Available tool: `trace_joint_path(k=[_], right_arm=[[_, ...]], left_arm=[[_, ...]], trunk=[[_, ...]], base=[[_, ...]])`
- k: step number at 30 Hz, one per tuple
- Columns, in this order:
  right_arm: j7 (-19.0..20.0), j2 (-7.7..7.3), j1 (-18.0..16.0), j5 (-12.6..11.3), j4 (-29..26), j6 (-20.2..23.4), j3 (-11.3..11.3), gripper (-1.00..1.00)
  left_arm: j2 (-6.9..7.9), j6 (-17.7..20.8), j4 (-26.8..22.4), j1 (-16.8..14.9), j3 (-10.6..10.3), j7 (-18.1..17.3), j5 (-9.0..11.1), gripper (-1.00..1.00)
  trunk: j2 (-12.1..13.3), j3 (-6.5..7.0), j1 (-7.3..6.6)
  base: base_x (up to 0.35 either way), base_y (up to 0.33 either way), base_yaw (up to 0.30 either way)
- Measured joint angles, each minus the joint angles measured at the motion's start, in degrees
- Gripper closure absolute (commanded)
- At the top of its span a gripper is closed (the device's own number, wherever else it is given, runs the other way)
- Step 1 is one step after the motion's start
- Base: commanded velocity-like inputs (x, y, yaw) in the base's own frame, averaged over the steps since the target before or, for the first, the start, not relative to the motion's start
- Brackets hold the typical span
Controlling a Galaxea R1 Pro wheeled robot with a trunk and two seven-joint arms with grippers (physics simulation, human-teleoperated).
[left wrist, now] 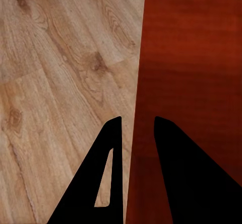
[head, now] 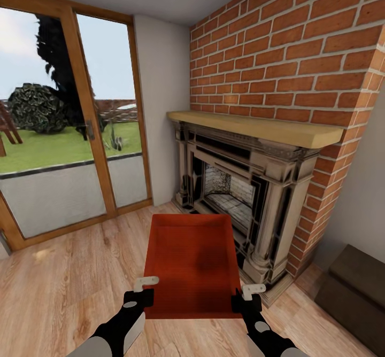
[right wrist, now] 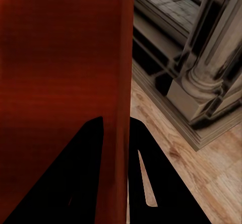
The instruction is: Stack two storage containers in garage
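Container (head: pixel 192 263) hangs between left gripper (head: pixel 143 293) and right gripper (head: pixel 247 299).

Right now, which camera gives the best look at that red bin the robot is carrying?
The head view: it shows the whole storage container, open side up, held at its near corners by the left gripper and right gripper. Each wrist view catches just one red side wall pinched between dark fingers.

home living room. red brick chimney wall (head: pixel 299 52) with wood mantel (head: pixel 256 127) over ornate fireplace (head: pixel 235 196). light wood-plank floor (head: pixel 64 282). wood-framed glass doors (head: pixel 69 122) give onto lawn (head: pixel 59 146), bush (head: pixel 37 108). dark low bench (head: pixel 355 293) by plain wall. fireplace column base (right wrist: pixel 201 93) stands on plank floor.
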Motion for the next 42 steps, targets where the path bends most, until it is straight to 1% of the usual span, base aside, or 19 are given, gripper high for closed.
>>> trace_joint_path(k=[7, 11, 32, 42], right_arm=[[0.03, -0.02, 0.0, 0.18, -0.02, 0.03, -0.15, 1.0], [0.0, -0.01, 0.01, 0.09, -0.02, -0.01, -0.09, 1.0], [0.0, -0.02, 0.0, 0.18, -0.05, -0.02, -0.15, 1.0], [0.0, -0.03, 0.0, 0.14, -0.05, -0.02, -0.11, 1.0]], left_arm=[[-0.04, 0.0, 0.0, 0.01, 0.08, 0.01, -0.05, 1.0], [-0.03, 0.0, 0.01, -0.01, 0.03, 0.0, -0.03, 1.0], [-0.05, -0.08, 0.04, 0.0, 0.04, 0.01, 0.01, 1.0], [-0.05, -0.08, 0.03, -0.01, 0.05, 0.01, 0.0, 1.0]], trunk=[[0.0, 0.0, 0.0], [0.0, 0.0, 0.0], [0.0, 0.0, 0.0], [0.0, 0.23, 0.0]], base=[[0.0, 0.0, -0.001], [0.0, 0.0, -0.14], [0.0, 0.0, -0.278], [0.0, 0.0, -0.283]])
